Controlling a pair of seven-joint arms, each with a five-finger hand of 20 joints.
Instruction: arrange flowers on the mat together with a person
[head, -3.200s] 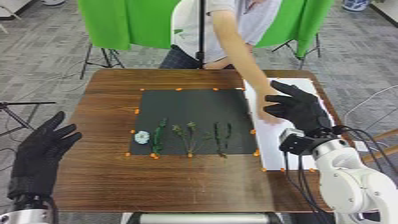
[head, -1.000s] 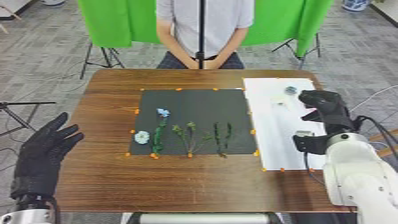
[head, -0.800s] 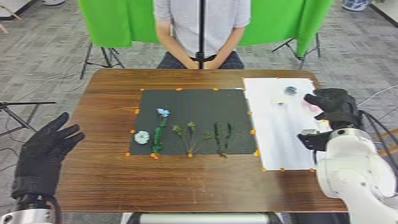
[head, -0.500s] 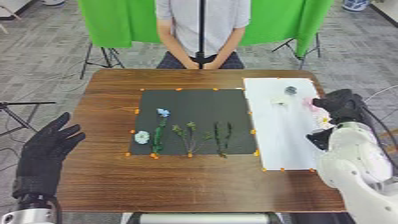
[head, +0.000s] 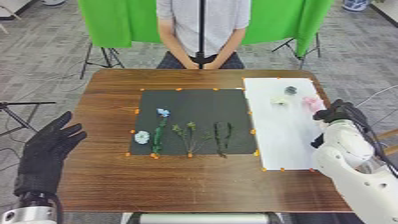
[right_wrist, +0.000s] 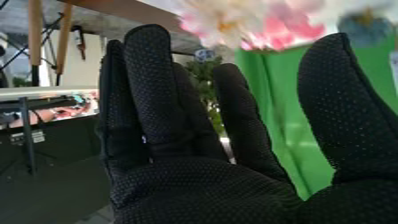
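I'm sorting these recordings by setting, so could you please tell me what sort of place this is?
Probably a robotics lab or test room: a jointed white robot arm extends over a brown wooden table, a bright green fabric backdrop hangs beyond it, and grey carpet covers the floor.

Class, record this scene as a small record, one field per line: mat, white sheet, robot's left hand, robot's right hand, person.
mat: dark mat with a pale blue bloom, a blue flower at a green stem's far end, branching sprig, two slim stems
white sheet: sheet with grey-blue, cream and pink flowers
left hand: open, left of mat
right hand: open, near pink flowers
person: hands together at table's far edge
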